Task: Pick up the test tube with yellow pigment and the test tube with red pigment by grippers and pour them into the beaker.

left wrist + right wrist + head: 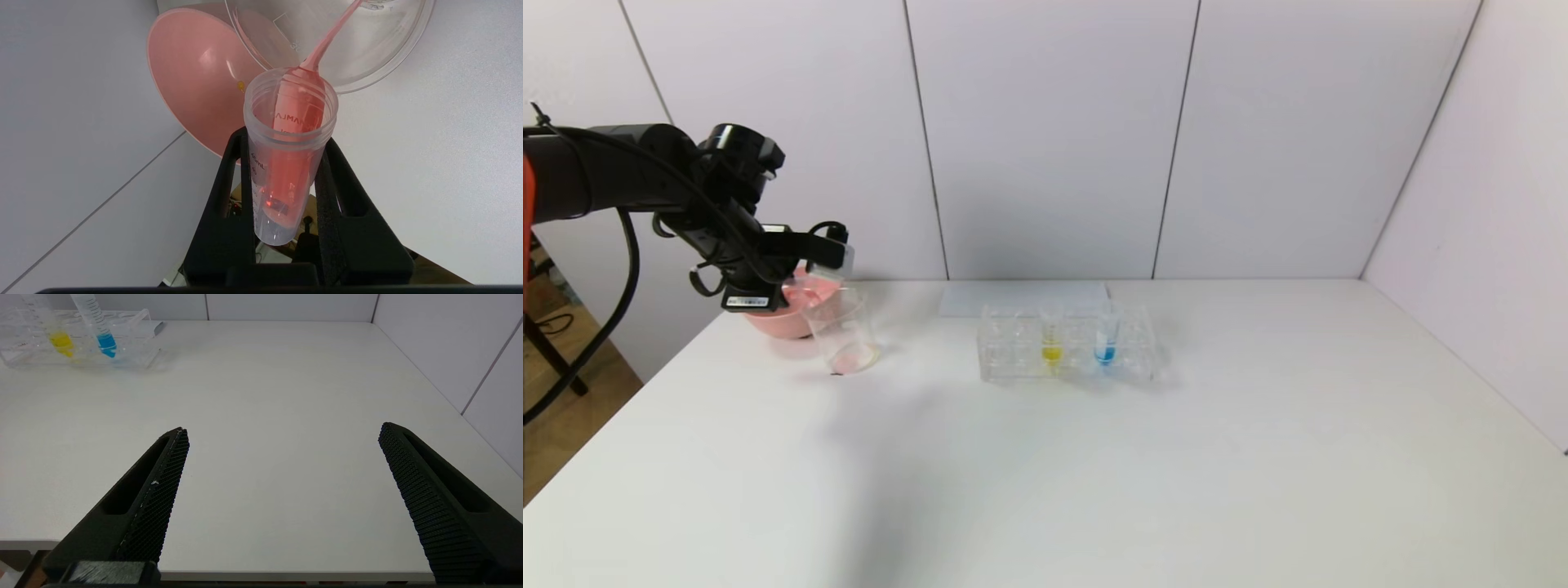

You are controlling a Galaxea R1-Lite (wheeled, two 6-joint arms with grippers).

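Note:
My left gripper (pixel 832 251) is at the back left of the table, shut on the test tube with red pigment (pixel 291 134). The tube is tipped mouth-first over the beaker (pixel 843 336), and a thin pink-red stream (pixel 331 34) runs from its lip into the beaker (pixel 380 61). A little pink liquid lies in the beaker's bottom. The test tube with yellow pigment (pixel 1052 341) stands upright in the clear rack (pixel 1013 355) at mid-table; it also shows in the right wrist view (pixel 61 339). My right gripper (pixel 282 428) is open and empty above the table's near right edge, out of the head view.
A pink bowl (pixel 772 320) stands just behind and left of the beaker, touching or nearly touching it. A tube with blue liquid (pixel 1105 343) stands in the rack right of the yellow one. A pale flat sheet (pixel 1023 298) lies behind the rack. Walls close the back and right.

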